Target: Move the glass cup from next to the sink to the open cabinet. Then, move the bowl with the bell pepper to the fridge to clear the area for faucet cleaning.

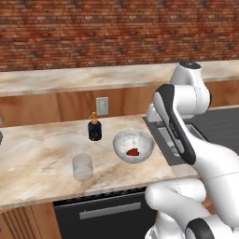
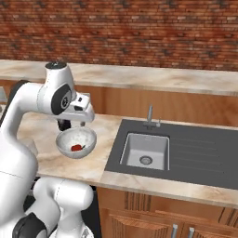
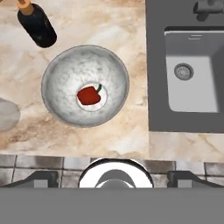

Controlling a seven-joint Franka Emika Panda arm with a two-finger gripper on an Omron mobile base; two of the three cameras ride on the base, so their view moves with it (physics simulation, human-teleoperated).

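My end effector (image 2: 73, 122) sits high above the table (image 1: 32, 154), over the bowl (image 1: 133, 145) and touching nothing. In the right base view the hand hangs just behind the bowl's far rim. Finger state: I cannot tell, since the tips sit at the dark bottom corners of the hand view and the gap between them is not readable.

The bowl is grey and speckled. It stands upright on the table, close to the left edge of the sink (image 2: 144, 151). The pepper (image 1: 133, 151), red with a green stem, lies at the bottom centre of the bowl.

The cup (image 1: 83, 167) is clear glass. It stands upright on the table, left of the bowl and nearer the front edge, apart from it. In the hand view its rim appears at the left edge.

A dark bottle (image 1: 94, 127) with a tan pump top stands behind the bowl, toward the wall, apart from both bowl and cup.

The faucet (image 2: 150, 116) rises at the back of the sink. The sink is dark grey with a paler basin and a round drain.
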